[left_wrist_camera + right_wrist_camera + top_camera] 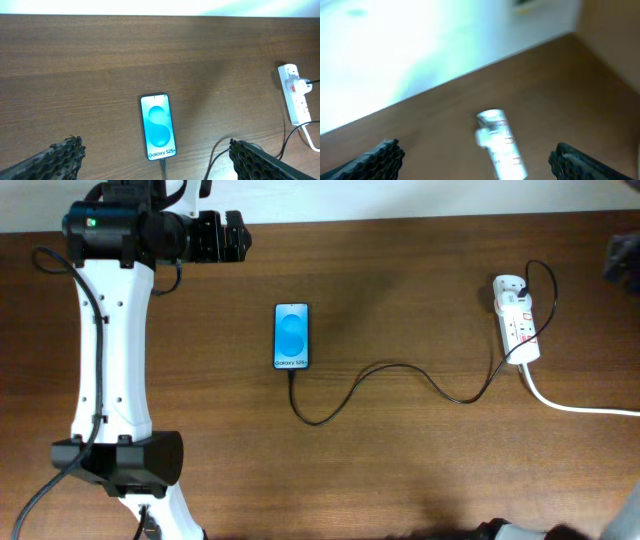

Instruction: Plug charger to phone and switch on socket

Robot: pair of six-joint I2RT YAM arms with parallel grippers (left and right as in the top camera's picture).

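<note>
L gripper (238, 238) & R gripper (476, 147): jaws wide, empty. Socket (517, 320) likely light, may slide; press switch end vertically. Charger (395, 364) limp.

A brown wood-grain table (420, 260) meets a bright pale surface (420, 195) beyond its far edge.

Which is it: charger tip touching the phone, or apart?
Touching. In the left wrist view the charger tip meets the bottom edge of the phone with no gap showing. The overhead view shows the cable ending there too.
</note>
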